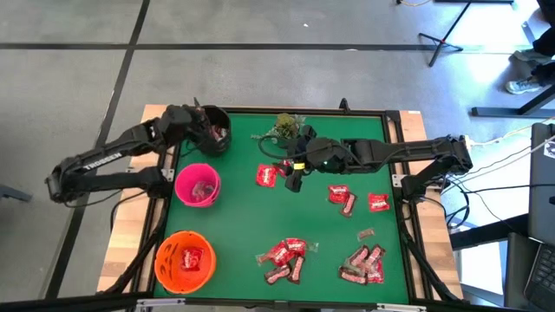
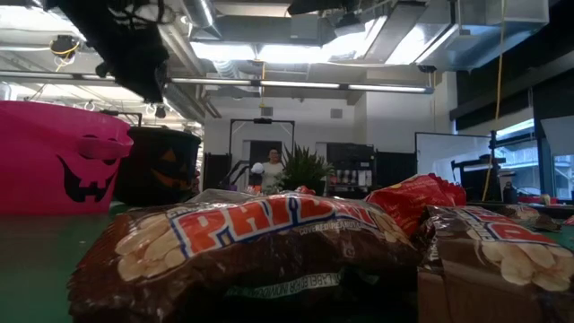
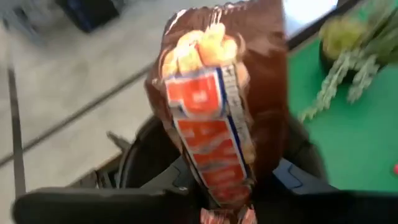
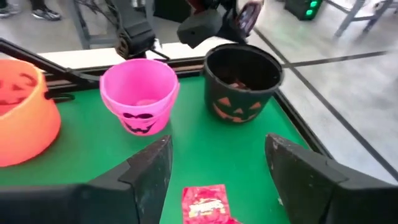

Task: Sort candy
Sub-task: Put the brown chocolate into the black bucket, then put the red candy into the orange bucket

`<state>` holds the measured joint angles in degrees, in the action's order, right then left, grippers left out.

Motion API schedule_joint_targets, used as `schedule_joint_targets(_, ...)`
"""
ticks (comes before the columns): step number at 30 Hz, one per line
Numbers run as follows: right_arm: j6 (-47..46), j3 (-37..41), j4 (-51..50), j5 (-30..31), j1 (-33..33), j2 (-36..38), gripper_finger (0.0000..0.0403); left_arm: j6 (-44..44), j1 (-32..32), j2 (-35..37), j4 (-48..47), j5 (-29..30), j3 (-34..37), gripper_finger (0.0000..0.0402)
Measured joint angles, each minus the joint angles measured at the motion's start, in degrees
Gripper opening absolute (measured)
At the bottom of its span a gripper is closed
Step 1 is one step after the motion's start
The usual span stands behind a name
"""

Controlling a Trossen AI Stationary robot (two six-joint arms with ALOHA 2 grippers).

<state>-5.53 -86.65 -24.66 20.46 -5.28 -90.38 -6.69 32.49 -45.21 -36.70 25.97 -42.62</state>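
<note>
The left jaws (image 3: 224,205) grip a brown peanut-bar wrapper (image 3: 221,99) above the black pumpkin-face bucket (image 4: 241,84); the drop-off step is judged in hand, needing release. The right jaws (image 4: 217,168) stand open directly over a shiny red candy packet (image 4: 204,202) on the green worktop (image 1: 234,230).

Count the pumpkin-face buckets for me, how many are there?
3. The black bucket sits at the mat's far left corner, the pink bucket just nearer than it, and the orange bucket at the near left corner.

We've got a green table (image 1: 238,234) holding black (image 1: 215,130), pink (image 1: 198,185) and orange (image 1: 185,260) buckets, scattered candy (image 1: 286,256), and a leafy sprig (image 1: 284,126)
</note>
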Motion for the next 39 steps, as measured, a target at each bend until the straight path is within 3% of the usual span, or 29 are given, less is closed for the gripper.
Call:
schedule_joint_targets(6, 0.0, 0.0, -3.1, 2.1, 0.0, 0.3, 0.0248, 1.1, 5.3, -5.2, -1.8, -6.1, -0.6, 0.0165)
schedule_joint_targets(11, -2.4, 0.0, -8.0, 2.7, 0.0, 1.8, 0.0248, 2.4, 5.9, -6.1, -1.1, -7.7, -0.8, 0.0221)
schedule_joint_targets(14, -4.9, 0.0, -12.3, 2.7, 0.0, 2.9, 0.0248, 2.4, 5.5, -5.7, -1.0, -12.5, -3.1, 0.0238)
schedule_joint_targets(20, -10.3, 0.0, -21.7, 3.1, 0.0, 4.8, 0.0248, 3.9, 1.9, -0.8, 4.7, -32.7, -8.5, 0.0228)
schedule_joint_targets(22, -13.3, 0.0, -26.3, 3.0, 0.0, 4.8, 0.0248, 4.0, -0.6, 1.6, 7.7, -36.4, -8.3, 0.0218)
schedule_joint_targets(31, -32.6, 0.0, -53.3, 14.3, -8.0, 4.8, 0.0248, 2.5, -13.1, 9.6, 22.0, -39.2, -4.8, 0.0182)
schedule_joint_targets(39, -40.0, 3.0, -54.3, 15.7, -14.4, 4.7, 0.0248, 2.8, -19.8, 9.9, 31.6, -37.5, 2.2, 0.0164)
